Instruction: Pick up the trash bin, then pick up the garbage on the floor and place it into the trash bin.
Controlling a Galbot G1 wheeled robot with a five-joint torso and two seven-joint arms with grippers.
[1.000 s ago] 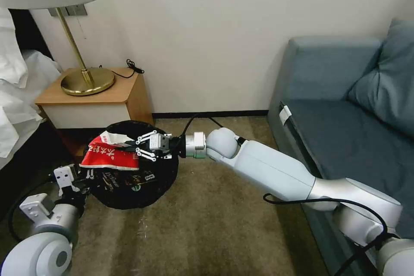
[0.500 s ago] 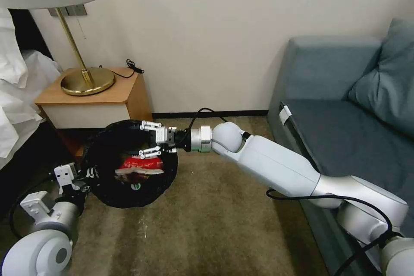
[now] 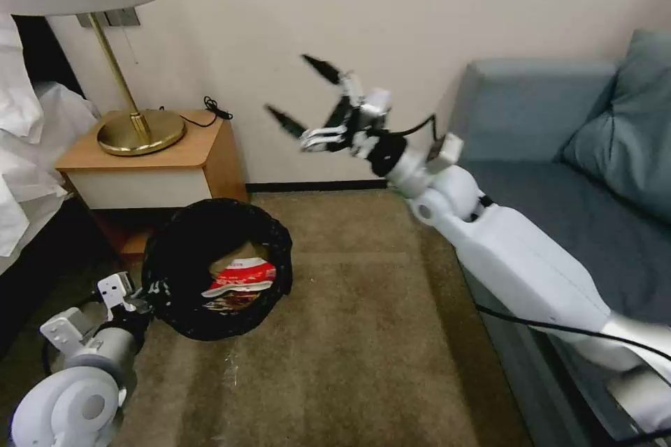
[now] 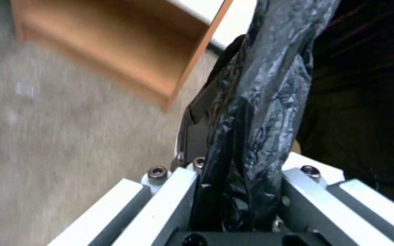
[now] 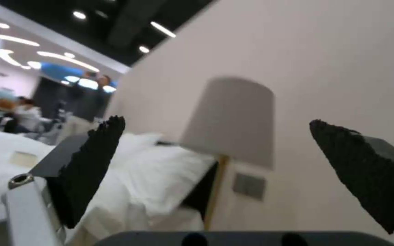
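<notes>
Step in hand: the gap between a drop into the trash bin (image 3: 217,269) and the lowering of the bin.

Left gripper (image 4: 240,191): low at the robot's left, fingers closed on the bin's rim, pinching the black plastic liner between them. The bin hangs tilted, its mouth turned toward the robot, just in front of the nightstand (image 3: 150,160) and close above the carpet (image 3: 349,335).

Right gripper (image 3: 307,94): raised well above the bin, in front of the wall, fingers spread wide and holding nothing. Its wrist view looks out toward the lamp (image 5: 229,119) and the bed (image 5: 128,171).

Condition of the bin: crinkled black liner folded over the rim and covering the visible outside. Inside lies a red-and-white packet (image 3: 241,276), with brown paper showing just behind it.

Judgement: no loose garbage is visible on the carpet in the head view. The next move calls for lowering the bin toward the carpet with the left gripper, while the open right gripper draws back.
</notes>
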